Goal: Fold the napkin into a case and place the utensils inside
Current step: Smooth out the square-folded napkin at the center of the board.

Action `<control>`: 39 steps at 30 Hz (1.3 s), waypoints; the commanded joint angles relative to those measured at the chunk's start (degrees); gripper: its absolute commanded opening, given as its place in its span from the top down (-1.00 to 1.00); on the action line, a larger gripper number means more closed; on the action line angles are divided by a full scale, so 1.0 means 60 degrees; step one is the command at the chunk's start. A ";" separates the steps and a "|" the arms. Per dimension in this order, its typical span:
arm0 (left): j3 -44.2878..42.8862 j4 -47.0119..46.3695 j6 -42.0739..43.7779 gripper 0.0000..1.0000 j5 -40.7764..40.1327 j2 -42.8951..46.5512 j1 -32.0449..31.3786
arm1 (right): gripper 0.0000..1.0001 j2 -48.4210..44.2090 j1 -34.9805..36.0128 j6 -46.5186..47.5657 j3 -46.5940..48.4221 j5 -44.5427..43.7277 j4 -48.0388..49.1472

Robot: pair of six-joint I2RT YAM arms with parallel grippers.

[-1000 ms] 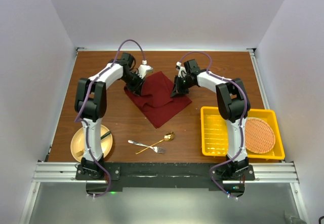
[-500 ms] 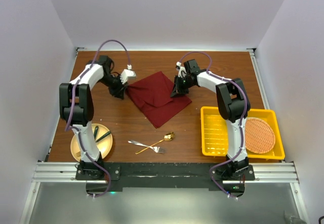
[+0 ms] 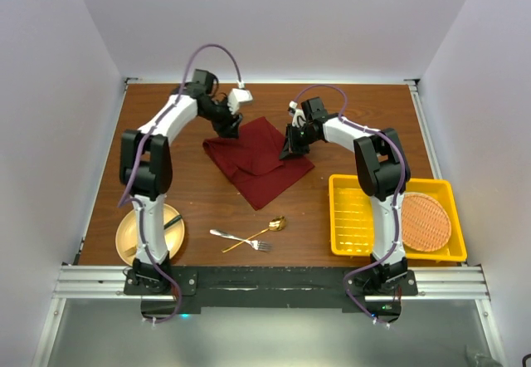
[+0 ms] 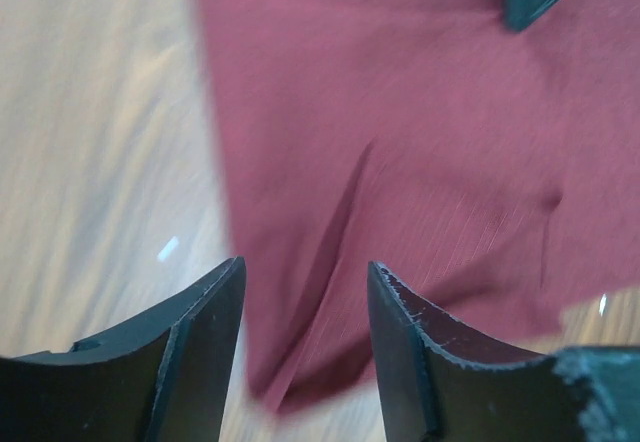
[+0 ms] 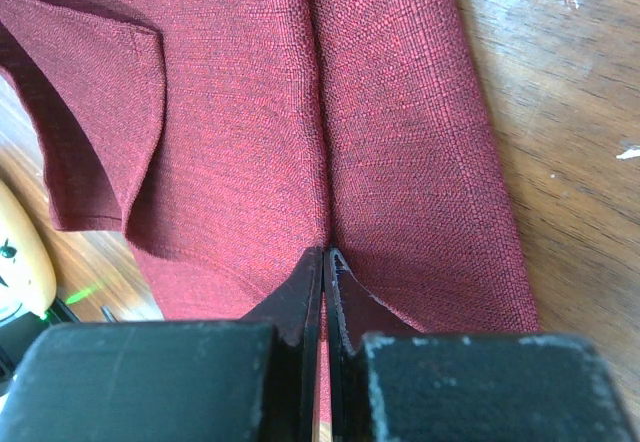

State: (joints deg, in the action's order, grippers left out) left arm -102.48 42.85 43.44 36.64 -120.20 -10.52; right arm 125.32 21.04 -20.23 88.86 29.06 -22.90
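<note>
The maroon napkin lies partly folded on the table's far middle. It also shows in the left wrist view and in the right wrist view. My left gripper is open and empty, hovering over the napkin's far left corner. My right gripper is shut, pinching a ridge of the napkin at its right edge. The silver fork and the gold spoon lie crossed near the front edge.
A yellow tray at the right holds a round orange woven mat. A tan plate with dark green-handled cutlery sits at the front left. Walls close in on three sides.
My left gripper swung out left, then opened and came back over the napkin's far left corner. The right gripper stayed put on the cloth.
</note>
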 commanded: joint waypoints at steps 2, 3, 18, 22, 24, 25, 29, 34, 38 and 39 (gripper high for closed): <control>-0.0483 -0.0579 -0.0531 -0.15 -0.0189 -0.0854 -0.0501 | 1.00 0.0002 0.0009 0.0003 -0.0059 -0.0595 -0.0022; -0.0528 -0.0521 -0.0459 -0.15 -0.0218 -0.1014 -0.0531 | 1.00 0.0046 0.0024 -0.0012 -0.0044 -0.0595 -0.0008; 0.0335 0.2085 0.2367 1.00 0.0089 -0.0111 -0.0254 | 1.00 0.0178 -0.0005 0.0119 0.0190 -0.0610 -0.0154; 0.0993 0.2935 0.3788 1.00 -0.0057 0.0448 0.0243 | 1.00 0.0208 -0.0005 0.0149 0.0205 -0.0595 -0.0154; 0.1141 0.3374 0.4505 1.00 -0.0188 0.0609 0.0420 | 1.00 0.0222 -0.0005 0.0149 0.0234 -0.0624 -0.0154; 0.1272 0.3550 0.4798 1.00 -0.0233 0.0639 0.0610 | 1.00 0.0222 0.0009 0.0149 0.0205 -0.0639 -0.0154; 0.1668 0.4093 0.6204 0.59 -0.0321 0.0961 0.1138 | 1.00 0.0193 0.0009 0.0164 0.0190 -0.0654 -0.0139; 0.1801 0.3991 0.6354 0.12 0.0205 0.1678 0.1754 | 1.00 0.0134 -0.0005 0.0105 0.0205 -0.0580 -0.0095; 0.2589 0.2779 0.5536 0.08 0.1039 0.2788 0.2091 | 1.00 0.0149 0.0024 0.0090 0.0263 -0.0537 -0.0095; 0.2868 0.2311 0.5171 0.05 0.1143 0.3010 0.2047 | 1.00 0.0135 0.0024 0.0090 0.0249 -0.0522 -0.0095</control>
State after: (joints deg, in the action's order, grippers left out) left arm -89.47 63.59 77.49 36.73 -110.83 1.56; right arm 125.32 21.06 -20.40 89.03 28.95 -23.09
